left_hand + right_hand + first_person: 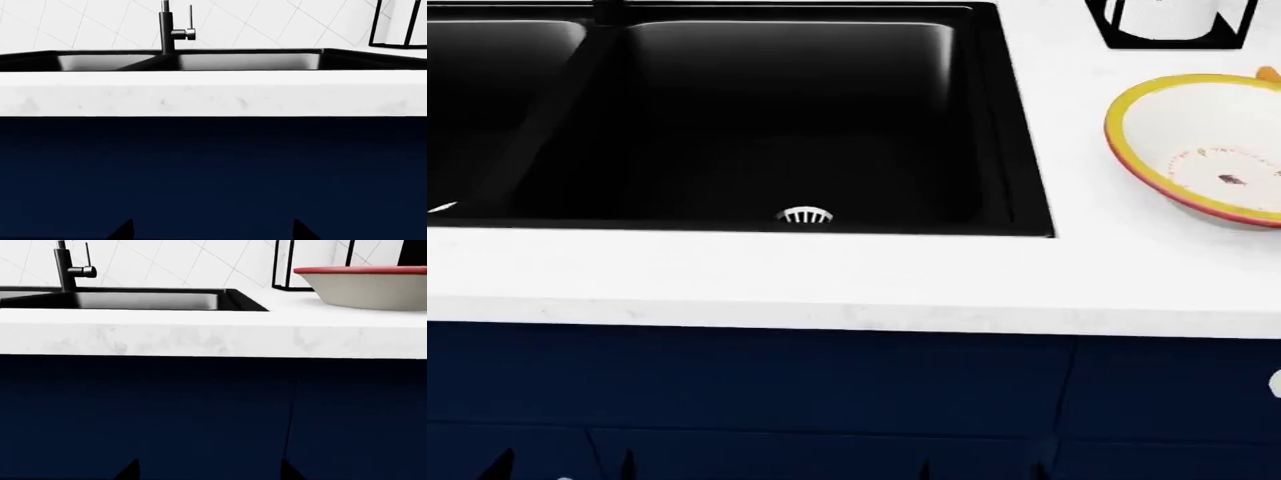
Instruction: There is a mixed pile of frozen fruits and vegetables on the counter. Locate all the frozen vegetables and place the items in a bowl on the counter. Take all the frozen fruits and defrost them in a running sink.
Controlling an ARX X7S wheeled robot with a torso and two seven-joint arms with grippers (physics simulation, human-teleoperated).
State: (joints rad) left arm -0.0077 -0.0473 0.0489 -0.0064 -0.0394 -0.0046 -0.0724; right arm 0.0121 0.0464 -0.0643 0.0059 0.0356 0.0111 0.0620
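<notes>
Both arms hung low in front of the dark navy blue cabinet fronts [827, 400], below the counter edge. Only dark fingertip points showed: the left gripper [212, 231] as two tips set apart at the bottom of its wrist view, the right gripper [210, 471] likewise. Both sat open with nothing between the tips, though exactly how wide could not be told from those slivers.

Above them ran the white, faintly marbled stone counter [827, 280]. Set into it was the glossy black double-basin sink [761, 120], a round silver drain strainer [805, 216] near the front of its right basin, and the tall black faucet with its side lever [168, 27] at the far side. No water was visibly running. To the right, the wide shallow white bowl with a yellow rim edged in red [1174, 130] stood on the counter, empty in the part that showed, with a black wire stand [1168, 30] beyond it.

The produce itself? Not in view, save a tiny orange sliver at the far right edge behind the bowl, too small to name.

The risk from here: the arms rising blind under the counter lip and striking it, or the right arm sweeping up and knocking the bowl. Reaching before the pile is found could mean a wrong grab.
</notes>
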